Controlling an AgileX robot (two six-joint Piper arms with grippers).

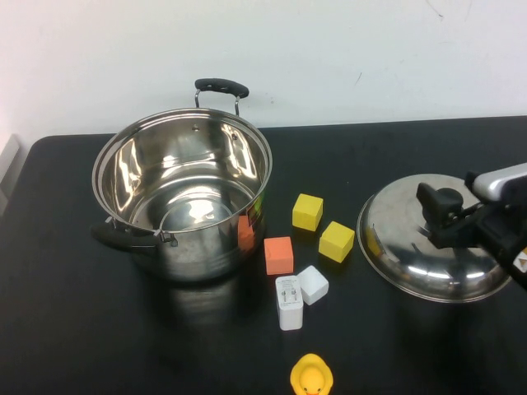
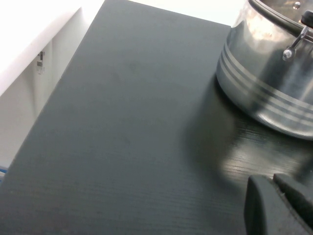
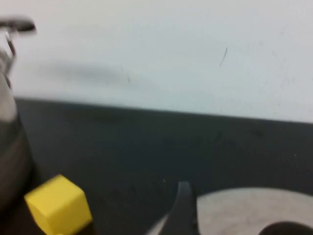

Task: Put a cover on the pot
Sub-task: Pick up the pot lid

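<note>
The stockpot (image 1: 183, 196) stands open on the left half of the black table (image 1: 395, 346), its 2 black handles lying on a near-far line: 1 handle at the back by the wall, 1 at the front-left rim. The domed steel lid (image 1: 432, 247) lies flat on the table well to the pot's right, dome up. Between the 2 sit a scatter of small things: 2 yellow blocks (image 1: 307, 211), an orange block (image 1: 278, 255), a white cube (image 1: 313, 284), a white charger (image 1: 289, 302), and a rubber duck (image 1: 311, 377) at the near edge.

The right hand (image 1: 447, 216) is over the lid, its black fingers around the knob, though the knob itself still shows from above. From the right wrist camera only 1 finger tip (image 3: 183, 205) shows just above the lid's surface, with a dark shape at the frame's edge that is probably the knob. The hand has not closed on it yet.

The left hand (image 2: 281, 205) sits well above bare table, just outside the pot's left wall; its fingers are closed, though only a dark corner of it shows.

So the right arm is plainly the one for this job, and the whole move runs leftward: the pot lies to the left of the lid, slightly farther back. The lid would need lifting high enough to pass over the blocks and clear the pot's rim, then centring over the opening.
</note>
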